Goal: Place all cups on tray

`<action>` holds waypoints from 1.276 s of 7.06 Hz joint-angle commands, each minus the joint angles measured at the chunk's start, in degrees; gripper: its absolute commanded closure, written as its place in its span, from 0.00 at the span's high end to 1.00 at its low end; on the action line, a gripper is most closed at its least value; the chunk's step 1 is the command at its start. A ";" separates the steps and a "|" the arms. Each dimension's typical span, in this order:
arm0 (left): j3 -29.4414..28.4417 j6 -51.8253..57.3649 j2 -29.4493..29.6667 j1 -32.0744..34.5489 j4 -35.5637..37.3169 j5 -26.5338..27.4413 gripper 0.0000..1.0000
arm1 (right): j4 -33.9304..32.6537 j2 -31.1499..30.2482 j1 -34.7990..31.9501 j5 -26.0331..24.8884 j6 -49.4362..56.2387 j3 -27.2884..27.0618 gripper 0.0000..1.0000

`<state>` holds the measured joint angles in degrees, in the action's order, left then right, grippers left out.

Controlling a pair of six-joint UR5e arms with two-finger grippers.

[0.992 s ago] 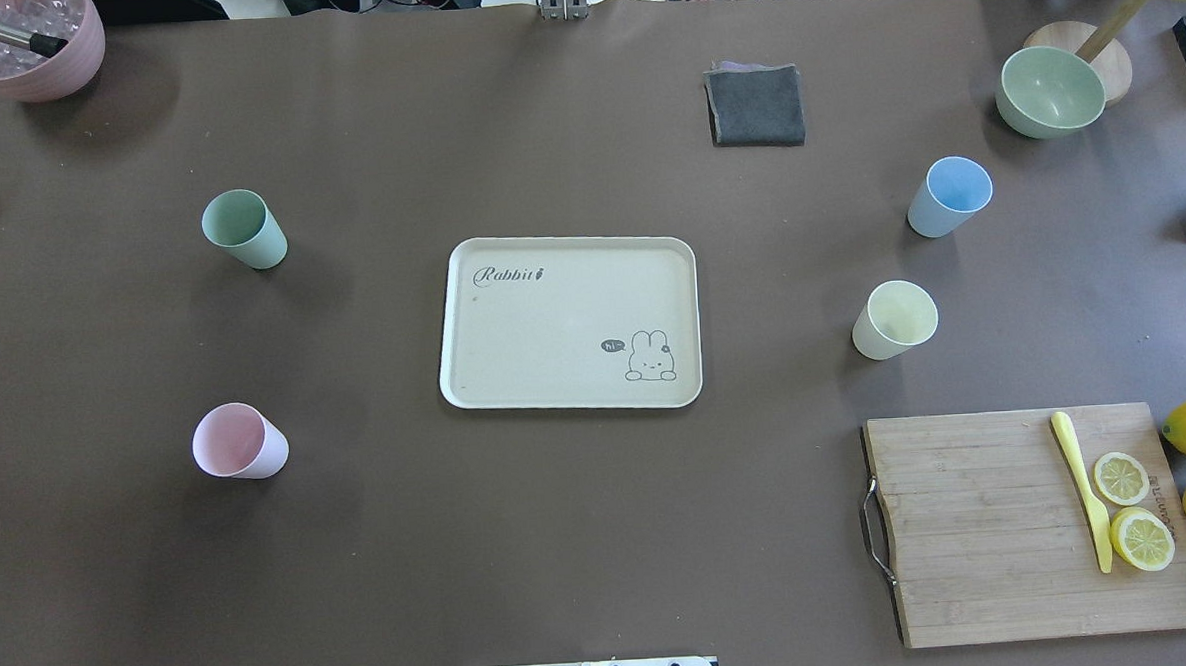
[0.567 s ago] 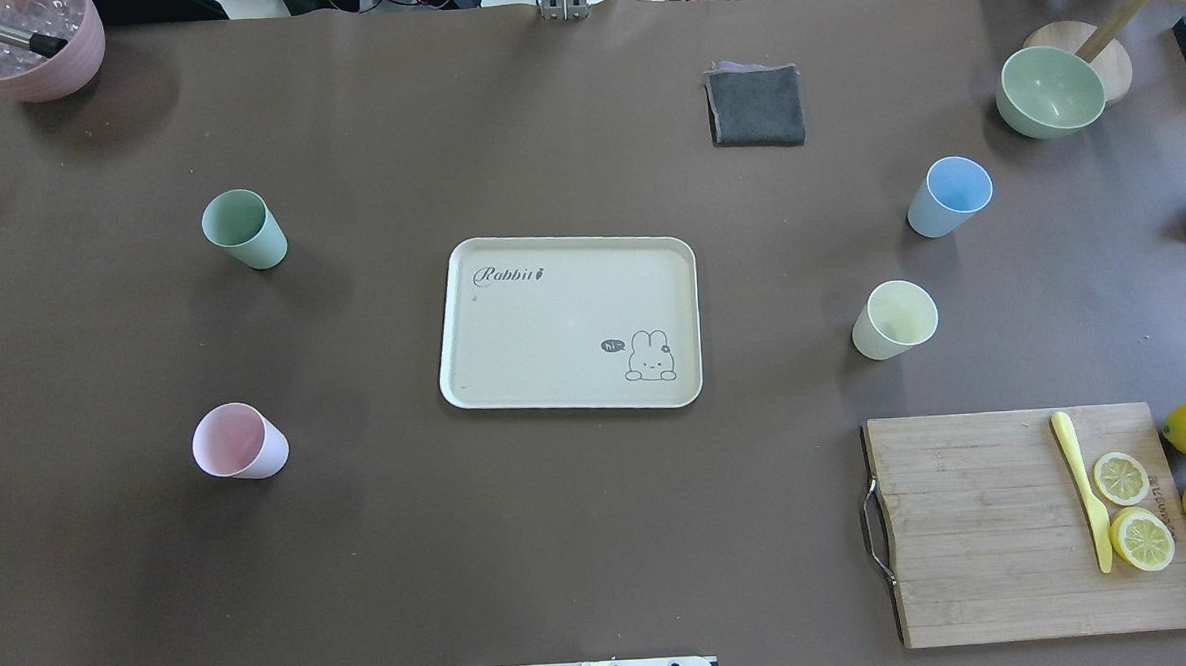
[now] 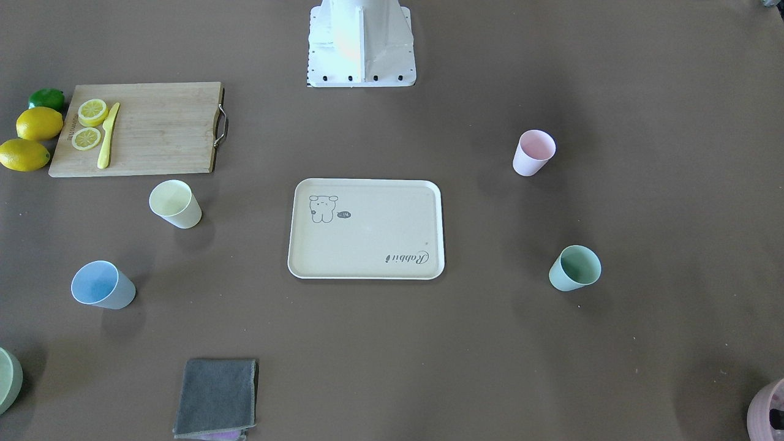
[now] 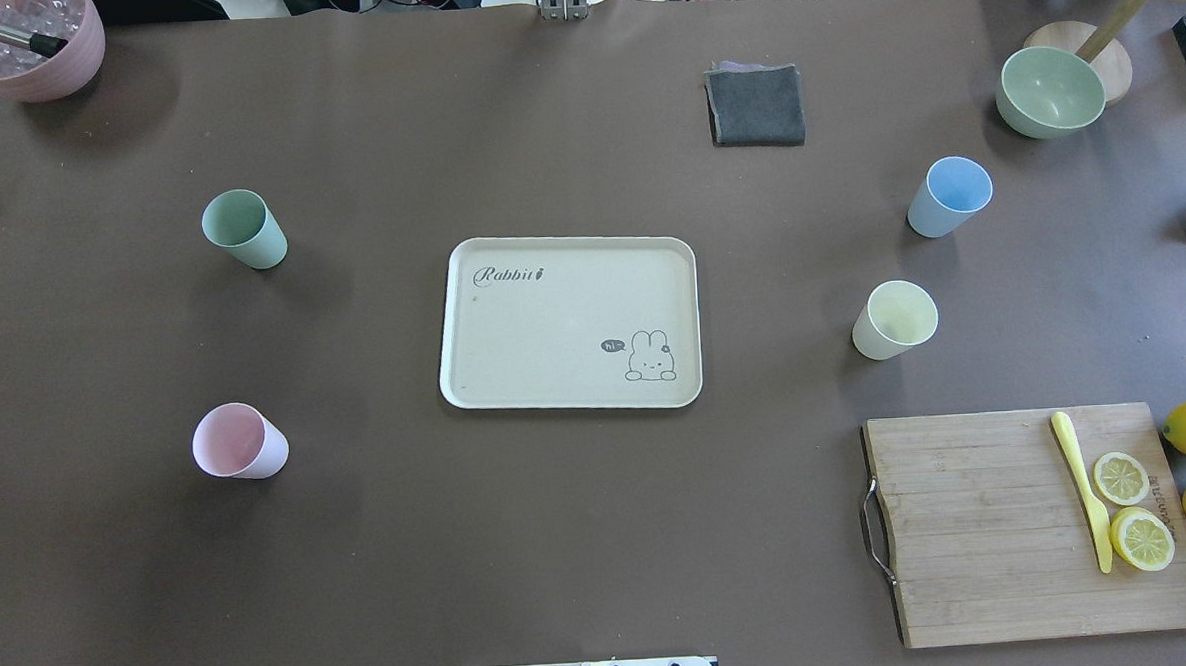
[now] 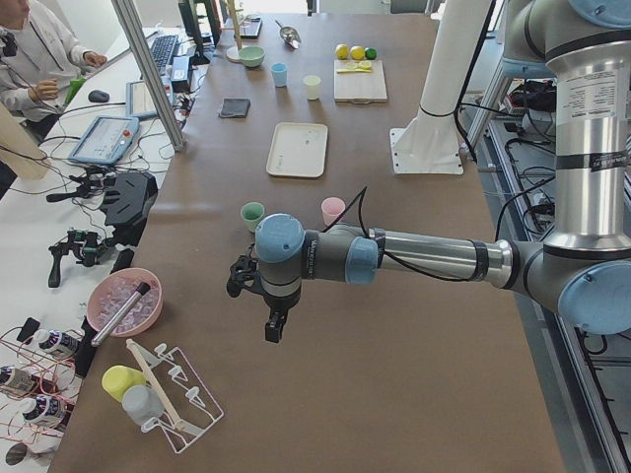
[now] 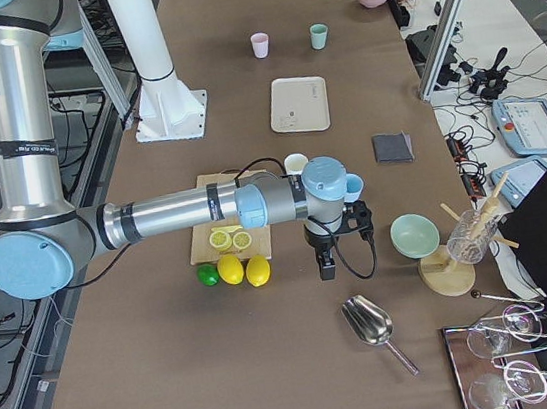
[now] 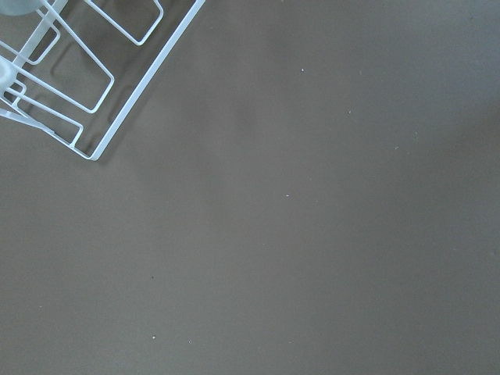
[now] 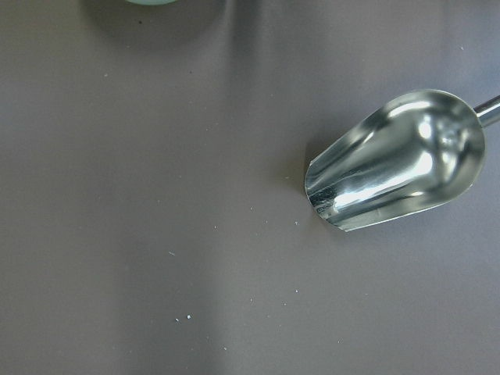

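- Left gripper (image 5: pixel 273 333) hangs fingers-down over the worktop's left end, above bare surface beside a white wire rack (image 7: pixel 70 86). Only a side view shows it, so I cannot tell whether it is parted or closed.
- The right gripper (image 6: pixel 325 270) hangs over the right end near a metal scoop (image 8: pixel 394 160). Its grip state cannot be told either.
- Progress, as I judge it: nothing done. All four cups are left to move.
- The mint green cup (image 4: pixel 243 228) stands upright in the left half toward the far edge, and the pink cup (image 4: pixel 239 441) toward the robot's edge.
- The tray (image 4: pixel 570 322) lies mid-worktop with no cup on it.
- The pale yellow cup (image 4: pixel 894 319) stands right of the tray, well apart. The light blue cup (image 4: pixel 949 195) stands nearer the far right corner.
- The surface is a matte brown cover (image 4: pixel 562 535). A wooden cutting board (image 4: pixel 1002 525) with lemon slices sits at the near right corner.
- In the room, an operator (image 5: pixel 30 59) sits at a cluttered side bench.
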<state>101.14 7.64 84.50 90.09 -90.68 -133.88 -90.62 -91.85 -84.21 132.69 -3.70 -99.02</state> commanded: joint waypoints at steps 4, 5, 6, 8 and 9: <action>1.78 -1.91 0.14 -0.09 -0.82 -0.06 0.98 | 1.91 0.09 2.72 1.95 -0.60 0.05 1.00; 1.69 -4.02 0.05 -0.09 -2.91 -0.06 0.98 | 3.33 0.17 3.60 1.70 -0.61 0.05 1.00; 1.69 -6.04 0.14 -0.09 -3.62 -0.06 0.98 | 5.78 0.26 4.65 2.04 -1.04 -0.47 1.00; 1.95 -9.90 0.84 -2.01 -5.90 -0.15 0.98 | 18.47 1.05 12.87 3.45 -22.18 -0.56 1.00; 1.87 -16.89 0.93 -4.46 -11.57 -0.06 0.98 | 24.20 2.01 17.02 3.19 -31.54 -0.39 1.00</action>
<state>103.02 -2.96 85.26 87.93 -97.32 -133.99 -73.88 -90.79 -72.40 135.90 -23.07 -99.52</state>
